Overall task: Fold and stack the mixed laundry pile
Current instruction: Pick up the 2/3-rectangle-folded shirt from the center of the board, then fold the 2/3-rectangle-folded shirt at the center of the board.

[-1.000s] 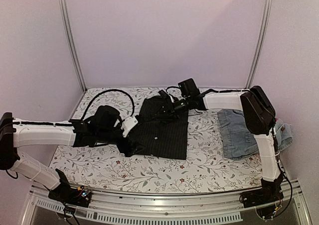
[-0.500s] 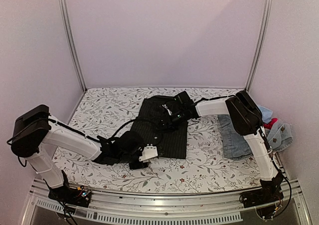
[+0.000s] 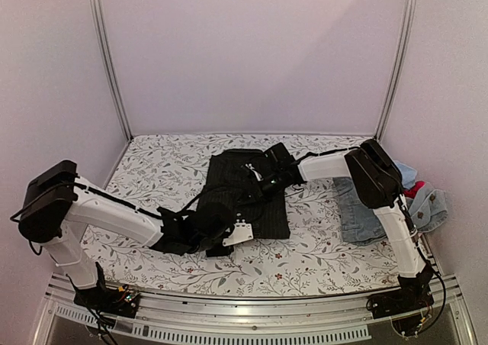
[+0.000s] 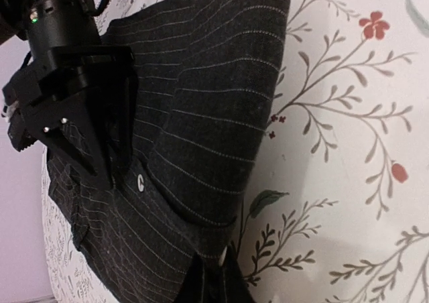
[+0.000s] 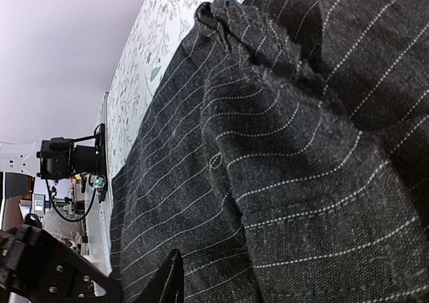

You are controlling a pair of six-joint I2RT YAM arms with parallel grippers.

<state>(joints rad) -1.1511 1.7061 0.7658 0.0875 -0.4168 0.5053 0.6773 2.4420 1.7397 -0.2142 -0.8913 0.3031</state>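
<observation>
Our left gripper (image 4: 214, 279) is pinched shut on the near hem of the black pinstriped shirt (image 3: 263, 207), mid-tabletop (image 3: 152, 162). We cannot tell the right gripper's (image 4: 110, 169) hold. We should lift evenly, keeping the cloth taut.

Top external: high, behind arm bases, looks down and forward over floral table (image 3: 152, 158); pinstriped shirt (image 3: 244, 188) mid-frame, well off.
Left wrist: low, close at shirt's near hem, faces along cloth toward right gripper (image 4: 100, 165) at shirt's far end.
Right wrist: nearest of three (weave fills frame), over shirt's far end, faces back across it.
All three share shirt.
</observation>
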